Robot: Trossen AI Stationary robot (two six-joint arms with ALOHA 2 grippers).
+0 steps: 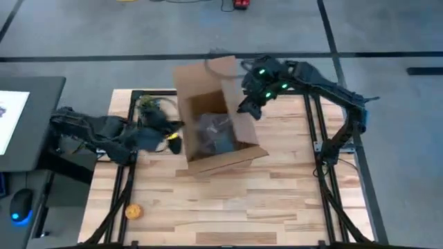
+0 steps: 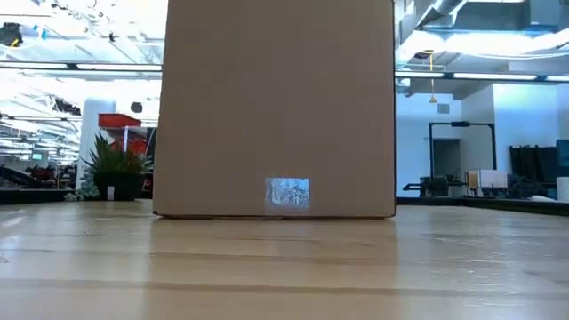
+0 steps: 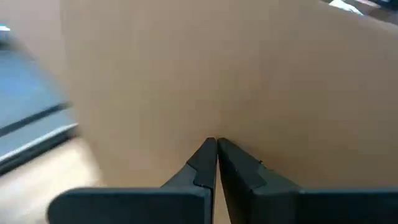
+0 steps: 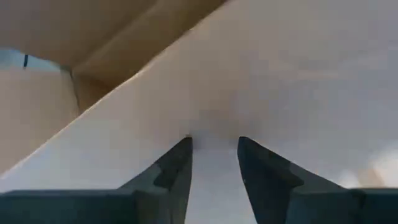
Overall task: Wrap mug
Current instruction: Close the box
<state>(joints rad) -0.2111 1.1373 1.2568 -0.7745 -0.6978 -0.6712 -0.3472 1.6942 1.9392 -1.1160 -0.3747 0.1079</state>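
box: an open cardboard box (image 1: 218, 131) stands just above the middle of the wooden table (image 1: 228, 200) in the high view, its flaps spread toward 12 and 5 o'clock.
contents: a dark grey crumpled bundle (image 1: 216, 135) lies inside on the box floor; whether the mug is in it cannot be told.
left tool: left tool (image 1: 174, 137) sits at the box's 9 o'clock wall, fingers (image 3: 202, 163) closed together with nothing between them, tips against the cardboard.
right tool: right tool (image 1: 249, 107) is at the box's 2 o'clock rim, fingers (image 4: 177, 165) slightly parted, holding nothing, close to a flap.
edges: a small orange object (image 1: 133, 211) lies near the table's 7 o'clock corner.
open room: the table from 4 to 8 o'clock below the box is bare wood except for the small orange object.
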